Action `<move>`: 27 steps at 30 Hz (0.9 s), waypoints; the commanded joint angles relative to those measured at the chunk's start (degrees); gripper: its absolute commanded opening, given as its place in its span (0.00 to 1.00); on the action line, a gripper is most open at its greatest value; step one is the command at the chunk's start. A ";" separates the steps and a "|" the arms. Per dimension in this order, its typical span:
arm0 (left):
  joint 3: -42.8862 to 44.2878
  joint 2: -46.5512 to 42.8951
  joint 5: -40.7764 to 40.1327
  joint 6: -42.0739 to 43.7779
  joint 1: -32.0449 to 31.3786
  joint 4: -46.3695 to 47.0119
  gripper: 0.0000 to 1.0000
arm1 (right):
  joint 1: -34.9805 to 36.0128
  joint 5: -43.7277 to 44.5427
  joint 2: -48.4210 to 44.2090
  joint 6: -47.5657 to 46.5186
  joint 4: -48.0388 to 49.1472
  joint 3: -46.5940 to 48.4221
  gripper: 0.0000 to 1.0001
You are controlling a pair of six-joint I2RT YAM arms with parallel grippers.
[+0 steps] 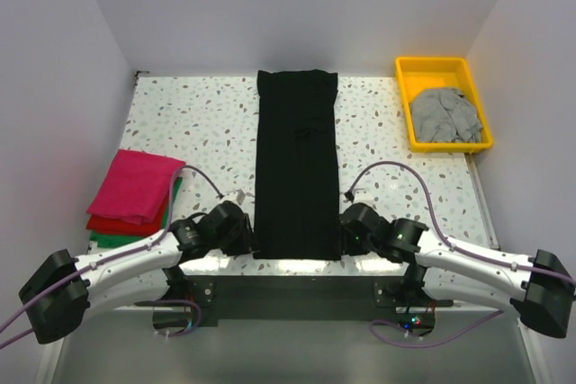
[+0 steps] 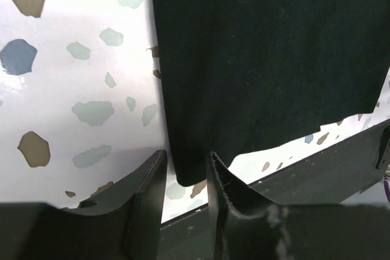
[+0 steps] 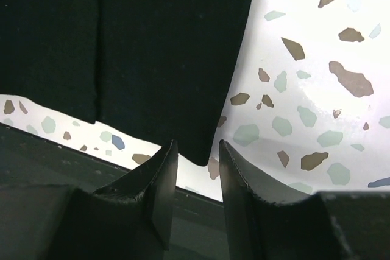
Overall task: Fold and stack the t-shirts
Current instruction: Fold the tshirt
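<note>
Cloth: black shirt (image 1: 298, 168) is judged light, thin and limp (no stiffness to keep a shape), so it will sag and drag unless both corners are raised together.
Position: it is laid as a long narrow strip down the middle of the table (image 1: 198, 123), from 12 to 6 o'clock, with the near hem at the table edge.
Hold: the two near corners, at 7 and 5 o'clock of the strip, are judged the places to pinch, with every layer caught.
Left gripper (image 2: 186, 153): fingers are narrowly parted, with the near-left corner at the mouth of the gap and nothing clamped.
Right gripper (image 3: 197, 144): fingers are likewise parted, with the near-right corner just at the tips and nothing held.
Stack: at 9 o'clock, magenta shirt (image 1: 137, 184) is on top, red shirt (image 1: 117, 224) under it, green shirt (image 1: 108, 241) lowest.
Tray (image 1: 432, 64): yellow, at 2 o'clock, with grey shirt (image 1: 443, 114) crumpled inside.
Count: five shirts (three stacked, one spread, one in the tray), one tray, two grippers.
</note>
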 commanded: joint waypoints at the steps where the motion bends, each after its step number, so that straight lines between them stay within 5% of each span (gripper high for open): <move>1: 3.03 0.32 0.17 2.20 -1.02 -2.42 0.38 | 0.37 1.26 1.84 -2.27 1.42 3.03 0.38; 9: 4.96 7.60 -3.26 0.63 -7.08 -1.36 0.46 | 2.03 1.79 7.99 -2.89 4.06 4.97 0.39; 27: 3.39 8.50 -5.64 -1.57 -8.93 -1.19 0.08 | 6.17 5.39 17.05 -0.96 8.01 3.83 0.39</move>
